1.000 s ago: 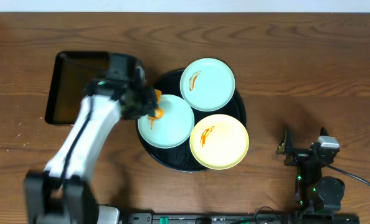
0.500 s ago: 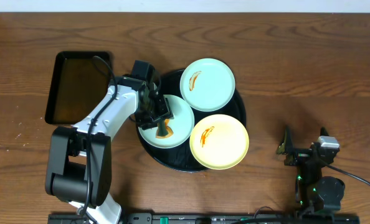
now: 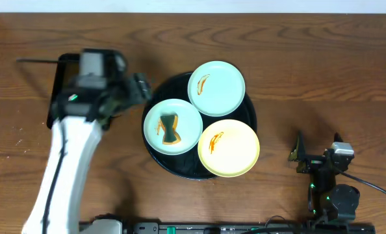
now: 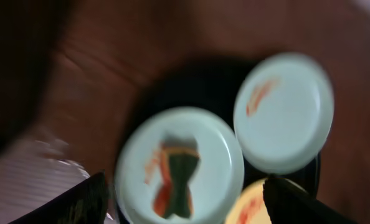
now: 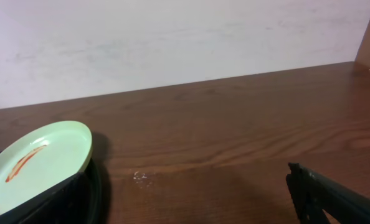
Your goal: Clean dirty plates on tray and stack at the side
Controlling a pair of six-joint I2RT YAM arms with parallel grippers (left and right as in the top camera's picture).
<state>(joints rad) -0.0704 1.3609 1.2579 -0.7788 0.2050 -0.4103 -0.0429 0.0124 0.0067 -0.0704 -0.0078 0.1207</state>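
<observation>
At the near right of the table (image 3: pixel 310 65), right gripper (image 5: pixel 185 186): parked well apart from the tray, fingers spread wide with nothing between them.
Yellow plate (image 3: pixel 229 147): nearest of the three, on the tray's near right part, with an orange smear; its edge touches or overlaps both mint plates.
Tray (image 3: pixel 173 164): round and black, mid-table, holding all three plates.
Near mint plate (image 3: pixel 188 117): on the tray's left part, with an orange smear left of centre.
Dark pad (image 3: pixel 171 129): a dark green and orange bow-tie-shaped piece lying loose on the near mint plate.
Left gripper (image 4: pixel 185 186): blurred, above the table just left of the tray, fingers wide apart and empty, touching no plate.
Far mint plate (image 3: pixel 216 88): on the tray's far right part, with one orange streak.
Rectangular tray (image 3: pixel 55 107): black, at the far left, partly hidden under the left arm.
</observation>
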